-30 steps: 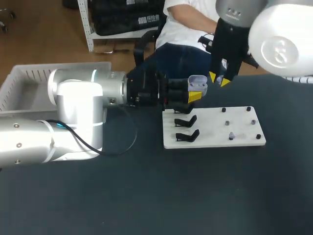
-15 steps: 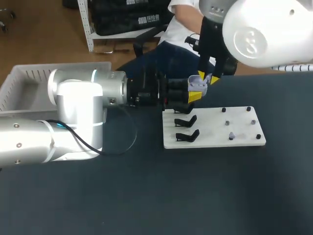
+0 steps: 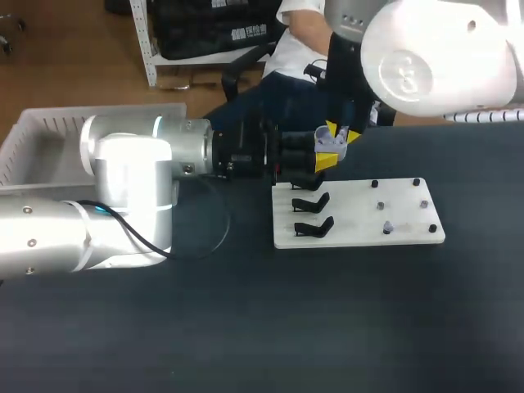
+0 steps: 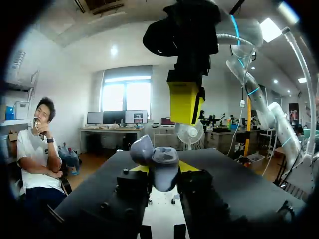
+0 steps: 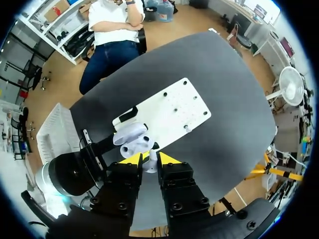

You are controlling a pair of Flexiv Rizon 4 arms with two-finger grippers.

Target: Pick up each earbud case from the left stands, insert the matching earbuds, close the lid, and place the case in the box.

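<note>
My left gripper (image 3: pixel 325 157) comes in from the left and is shut on a lavender earbud case (image 3: pixel 331 140), held above the far edge of the white board (image 3: pixel 360 214). In the left wrist view the case (image 4: pixel 165 168) sits between my fingers with its lid (image 4: pixel 141 149) open. My right gripper (image 3: pixel 339 131) hangs right over the case, shut on a small pale earbud (image 5: pixel 149 166) between its yellow tips. In the right wrist view the open case (image 5: pixel 132 140) lies just ahead of the right gripper (image 5: pixel 149 160). One more earbud (image 3: pixel 387 228) stands on the board.
Three empty black stands (image 3: pixel 313 214) sit on the board's left side, and several black pegs (image 3: pixel 416 182) on its right. A white slatted box (image 3: pixel 33 141) stands at the far left, behind my left arm. Dark tabletop (image 3: pixel 327 327) lies in front.
My right arm has swung left with the earbud, from beside the case to right over it. The left arm and the case have stayed put.
</note>
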